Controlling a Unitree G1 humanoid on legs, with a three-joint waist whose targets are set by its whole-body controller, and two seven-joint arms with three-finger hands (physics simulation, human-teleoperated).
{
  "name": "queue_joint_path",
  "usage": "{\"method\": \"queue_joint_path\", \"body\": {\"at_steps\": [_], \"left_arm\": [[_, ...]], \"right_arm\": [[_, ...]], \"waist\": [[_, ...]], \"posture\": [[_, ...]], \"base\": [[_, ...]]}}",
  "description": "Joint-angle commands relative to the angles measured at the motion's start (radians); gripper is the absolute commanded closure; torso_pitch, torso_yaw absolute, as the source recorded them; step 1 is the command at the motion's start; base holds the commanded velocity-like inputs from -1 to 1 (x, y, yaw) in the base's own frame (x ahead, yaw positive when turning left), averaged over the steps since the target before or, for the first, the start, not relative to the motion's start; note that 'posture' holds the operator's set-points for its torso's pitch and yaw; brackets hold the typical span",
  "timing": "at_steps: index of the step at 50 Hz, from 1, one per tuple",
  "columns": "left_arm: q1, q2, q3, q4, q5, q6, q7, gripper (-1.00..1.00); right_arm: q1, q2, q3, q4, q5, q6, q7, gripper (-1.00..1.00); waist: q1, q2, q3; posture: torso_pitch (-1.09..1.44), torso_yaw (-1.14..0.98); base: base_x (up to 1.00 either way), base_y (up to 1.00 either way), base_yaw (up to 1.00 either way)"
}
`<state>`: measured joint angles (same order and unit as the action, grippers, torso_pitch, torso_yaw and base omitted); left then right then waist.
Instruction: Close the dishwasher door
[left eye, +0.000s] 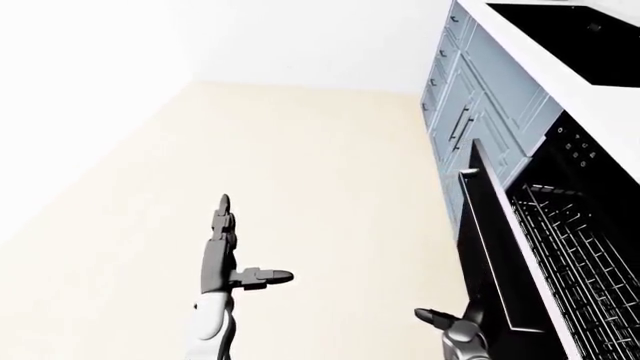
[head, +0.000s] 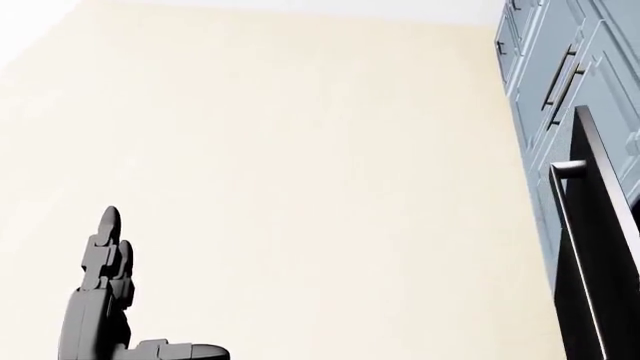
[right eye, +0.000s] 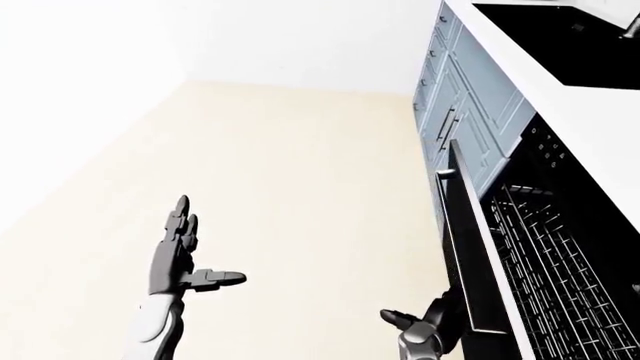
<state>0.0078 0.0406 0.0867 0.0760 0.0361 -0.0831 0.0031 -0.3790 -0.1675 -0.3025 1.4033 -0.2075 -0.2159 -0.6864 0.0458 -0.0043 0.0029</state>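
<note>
Grey and jointed, the robot's left hand (left eye: 228, 255) is held up flat over the pale cream floor (left eye: 320, 172), fingers straight and together, thumb stuck out sideways; it is fully open, holds nothing and stands well apart from the appliance, probably parked clear rather than working. The right hand (right eye: 420, 330) shows only at the bottom edge of both eye views, just beside or under the lower part of the door; one dark finger pokes out to the left, but most of the hand is cut off or hidden, so I cannot tell how far open it is or whether it touches the door. That placement suits a push from the outer face. The black, glossy dishwasher door (left eye: 495, 255) with its silver bar handle (head: 568, 174) stands partly open, tilted away from the cabinet front, and the black wire dish rack (left eye: 575, 240) shows in the gap to its right. Above run the blue-grey panelled cabinet fronts (left eye: 470, 97) and a white countertop (left eye: 560, 56) with a black inset panel (left eye: 580, 37).
</note>
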Motion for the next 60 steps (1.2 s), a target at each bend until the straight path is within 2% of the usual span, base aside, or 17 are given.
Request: {"method": "queue_joint_path", "body": {"at_steps": [1,24,60], "left_arm": [[-0.020,0.004,0.002,-0.035,0.000,-0.035,0.002,-1.00],[-0.021,0.008,0.011,-0.042,-0.011,-0.029,0.001,-1.00],[-0.015,0.007,0.011,-0.051,-0.010,-0.027,-0.001,-1.00]], "right_arm": [[-0.006,-0.050,-0.028,-0.020,0.032,0.004,-0.071,-1.00],[-0.015,-0.095,-0.017,-0.023,0.050,0.008,-0.090,-1.00],[0.043,-0.174,-0.023,-0.026,0.123,-0.029,-0.098,-1.00]], "waist": [[-0.011,-0.007,-0.016],[-0.016,-0.008,-0.010],[-0.018,-0.012,-0.001]], "posture": [[0.00,0.00],[0.00,0.00],[0.00,0.00]], "base": [[0.00,0.00,0.00],[0.00,0.00,0.00],[0.00,0.00,0.00]]}}
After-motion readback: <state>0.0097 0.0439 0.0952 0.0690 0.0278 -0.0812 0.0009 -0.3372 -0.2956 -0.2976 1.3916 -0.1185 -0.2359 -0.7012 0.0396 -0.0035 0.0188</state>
